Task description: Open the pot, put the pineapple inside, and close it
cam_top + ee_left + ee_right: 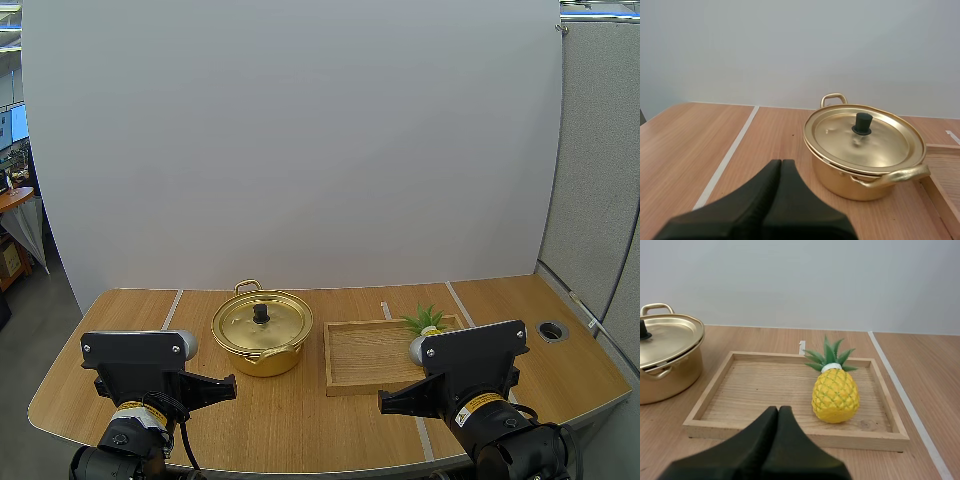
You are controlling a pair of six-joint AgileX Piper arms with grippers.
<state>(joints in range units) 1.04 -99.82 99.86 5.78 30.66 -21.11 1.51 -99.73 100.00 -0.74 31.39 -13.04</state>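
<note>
Showing a gold pot (pixel 262 340) standing left of centre on the wooden table (pixel 130 380), closed, with its lid (pixel 865 137) seated flat on the rim and a black knob (pixel 862 123) upright at the lid's middle; far handle (pixel 833 98) turned away toward the backdrop, near handle (pixel 900 175) turned toward the robot's side. Just to the right of the pot, a shallow wooden tray (pixel 765 390) lying flat on the table, close beside the pot but not seen touching it. Inside the tray, in its right half, a yellow pineapple (pixel 835 395) resting on the tray floor, clear of the walls, green leafy crown at its far end or top, not clear which. Left fingers (pixel 781 167) clenched together into one dark wedge, grasping nothing, held above the table on the near side of the pot, aimed toward it and well apart from lid and knob. Right fingers (pixel 778 412) likewise pressed tight with nothing between them, poised on the near side of the tray, aimed across its near wall and apart from the pineapple.
</note>
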